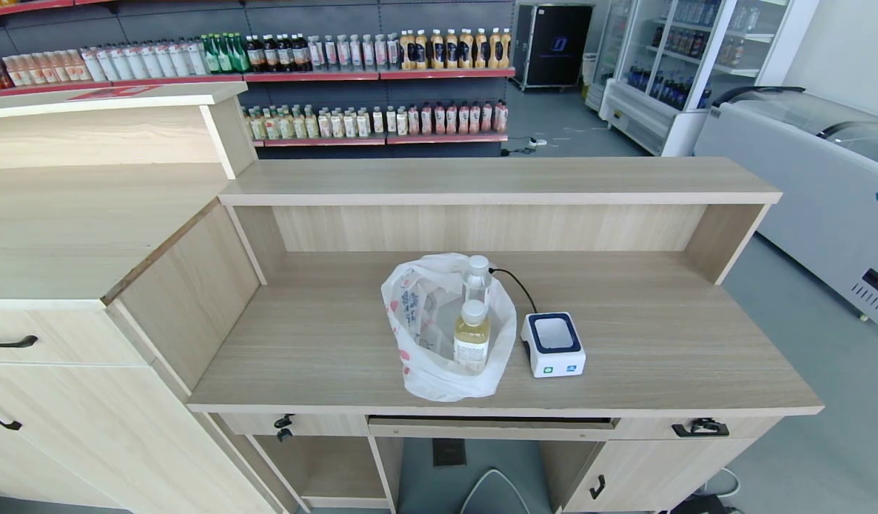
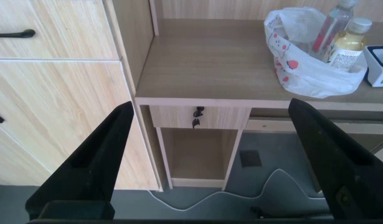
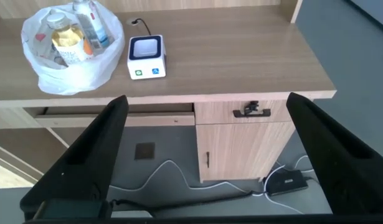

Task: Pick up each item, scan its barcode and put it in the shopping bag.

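While two bottles stand upright in the one white plastic shopping bag (image 1: 421,343), caps up and long axes vertical, the yellow-drink bottle (image 1: 472,341) is nearer and the clear bottle (image 1: 476,280) is just behind it. The bag sits mid-way along the light wooden counter (image 1: 660,335), just left of the single white, blue-rimmed scanner (image 1: 552,343). The left gripper (image 2: 210,104) and the right gripper (image 3: 207,98) hang on the near side of the counter's edge, jaws spread wide, gripping nothing.
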Robot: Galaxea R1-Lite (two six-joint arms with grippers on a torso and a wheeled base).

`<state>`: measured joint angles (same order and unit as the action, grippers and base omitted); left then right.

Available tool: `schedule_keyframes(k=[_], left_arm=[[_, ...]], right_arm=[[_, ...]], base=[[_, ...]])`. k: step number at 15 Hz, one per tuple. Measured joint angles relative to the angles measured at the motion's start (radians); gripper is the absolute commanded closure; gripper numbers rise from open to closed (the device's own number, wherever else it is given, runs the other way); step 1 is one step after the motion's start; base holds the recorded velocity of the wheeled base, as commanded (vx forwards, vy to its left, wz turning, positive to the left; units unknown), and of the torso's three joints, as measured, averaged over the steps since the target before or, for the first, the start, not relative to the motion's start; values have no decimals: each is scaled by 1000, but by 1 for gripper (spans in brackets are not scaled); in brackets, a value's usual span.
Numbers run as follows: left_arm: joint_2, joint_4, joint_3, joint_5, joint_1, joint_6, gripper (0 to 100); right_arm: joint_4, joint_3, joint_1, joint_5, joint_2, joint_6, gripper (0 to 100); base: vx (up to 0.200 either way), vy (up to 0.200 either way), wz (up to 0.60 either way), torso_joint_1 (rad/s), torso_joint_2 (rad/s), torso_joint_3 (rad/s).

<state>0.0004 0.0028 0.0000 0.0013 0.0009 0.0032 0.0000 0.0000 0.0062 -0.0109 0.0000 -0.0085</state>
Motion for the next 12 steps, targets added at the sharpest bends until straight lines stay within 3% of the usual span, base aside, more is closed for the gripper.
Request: schedule_keyframes(k=[12], left_arm=[[0,0,0,0,0,0,0]], right_arm=[[0,0,-1,-1,-1,7,0]], base=[[0,0,0,0,0,0]])
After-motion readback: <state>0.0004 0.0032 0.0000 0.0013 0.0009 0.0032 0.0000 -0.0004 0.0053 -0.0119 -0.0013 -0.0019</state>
